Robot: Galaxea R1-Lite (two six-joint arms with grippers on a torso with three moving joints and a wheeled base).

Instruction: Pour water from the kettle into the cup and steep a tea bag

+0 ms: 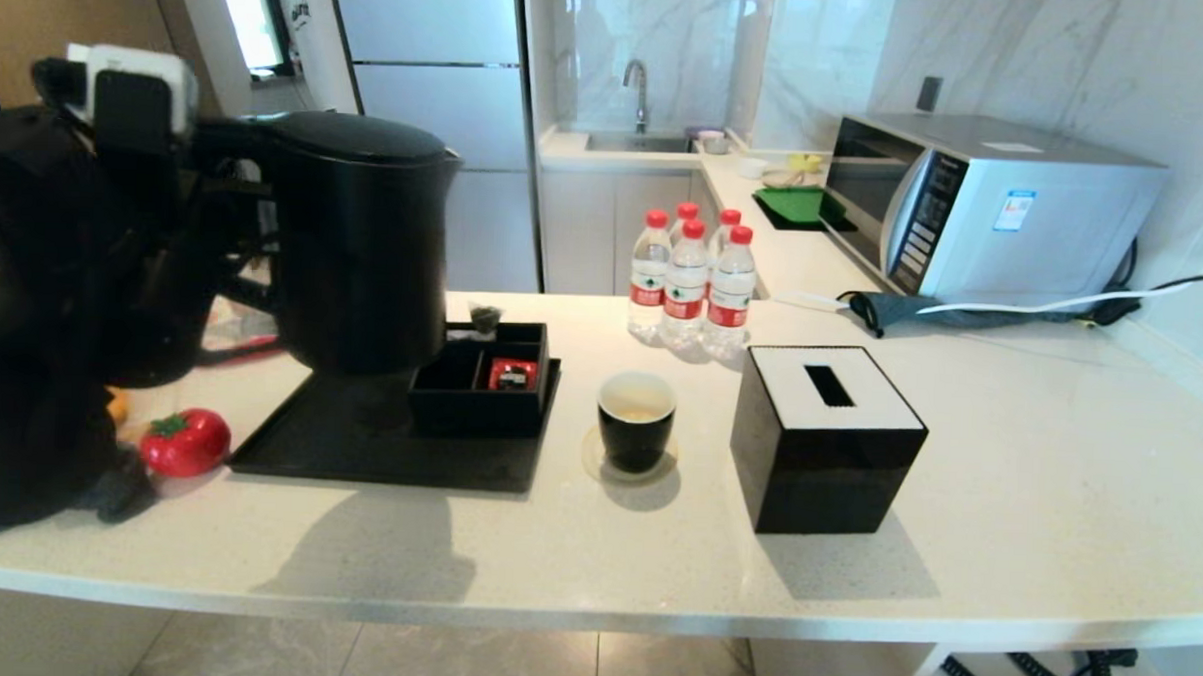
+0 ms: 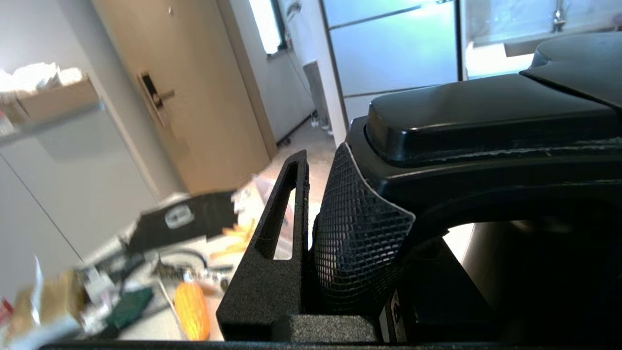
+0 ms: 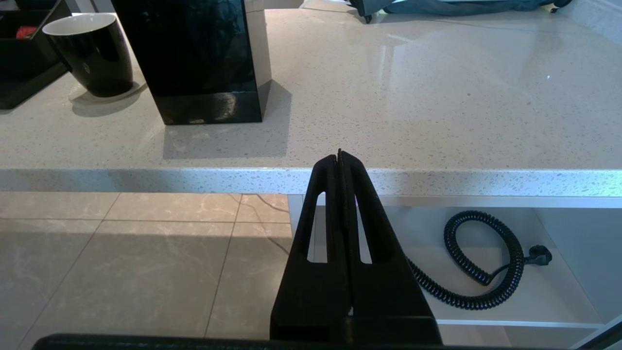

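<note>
My left gripper [image 2: 323,204] is shut on the loop handle of the tall black kettle [image 1: 365,240], which hangs upright just above the black tray [image 1: 297,447], its spout turned towards the cup. The small black white-lined cup [image 1: 637,419] stands on the counter right of the tray, also seen in the right wrist view [image 3: 92,53]; a pale pool shows at its bottom. No stream falls. A small dark tea bag [image 1: 484,318] sits at the back of the black compartment box [image 1: 479,404]. My right gripper [image 3: 340,155] is shut and empty, parked higher than the counter's front edge.
A black cube tissue box [image 1: 826,436] stands right of the cup. Red-capped bottles [image 1: 689,271] stand behind it, a microwave [image 1: 986,206] at the back right. A red packet [image 1: 512,373] lies in the compartment box. A red tomato toy [image 1: 186,442] sits left of the tray.
</note>
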